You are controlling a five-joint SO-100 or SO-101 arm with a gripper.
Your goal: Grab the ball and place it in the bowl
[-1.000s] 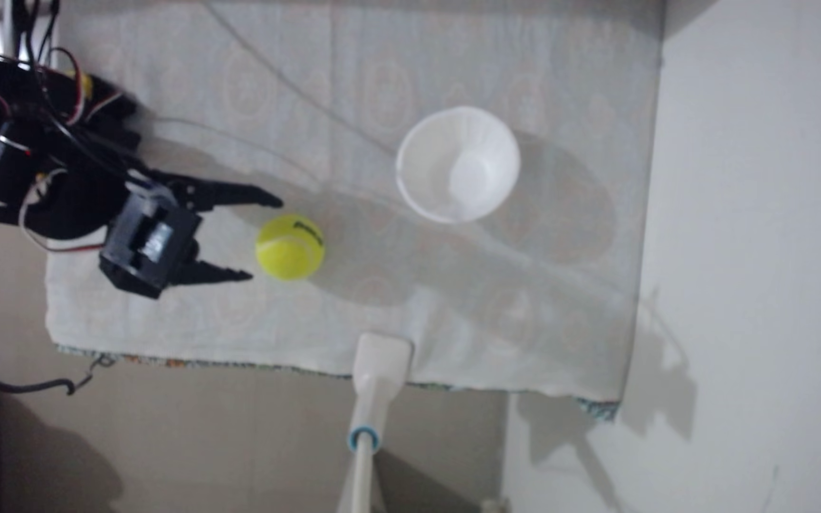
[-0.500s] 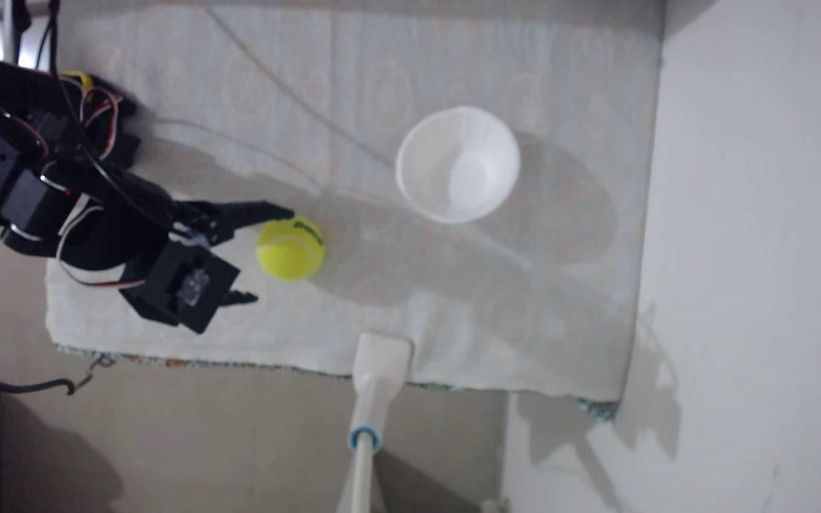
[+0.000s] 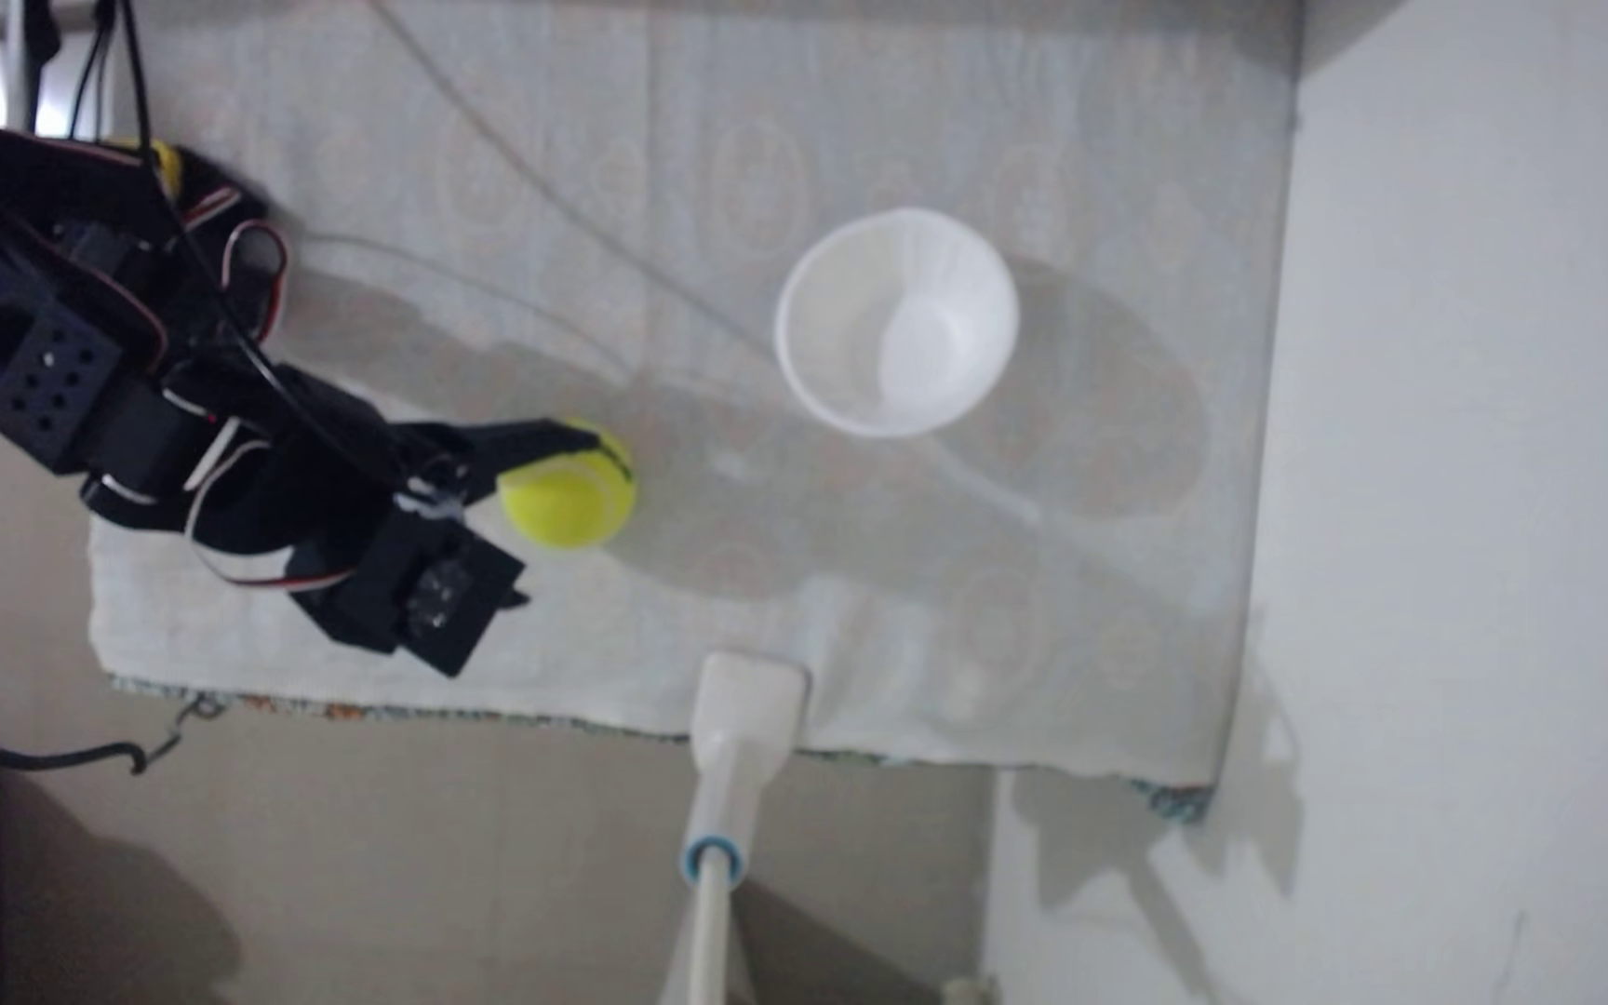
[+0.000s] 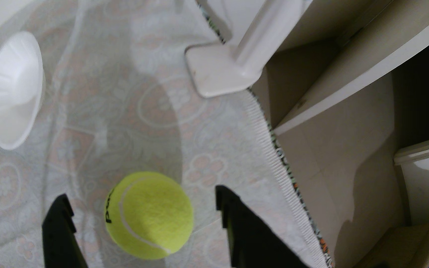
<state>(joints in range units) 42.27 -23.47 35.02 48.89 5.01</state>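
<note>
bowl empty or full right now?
Empty: the bowl shows only its bare white inside; the ball sits on the cloth.

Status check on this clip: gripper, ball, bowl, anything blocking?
Gripper open, fingers either side of ball, not closed. Ball on the cloth. Bowl empty, away from the ball. Nothing between them.

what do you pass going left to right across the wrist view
bowl → left finger → ball → right finger → white stand base overlaps, skipped → cloth's fringed edge
</note>
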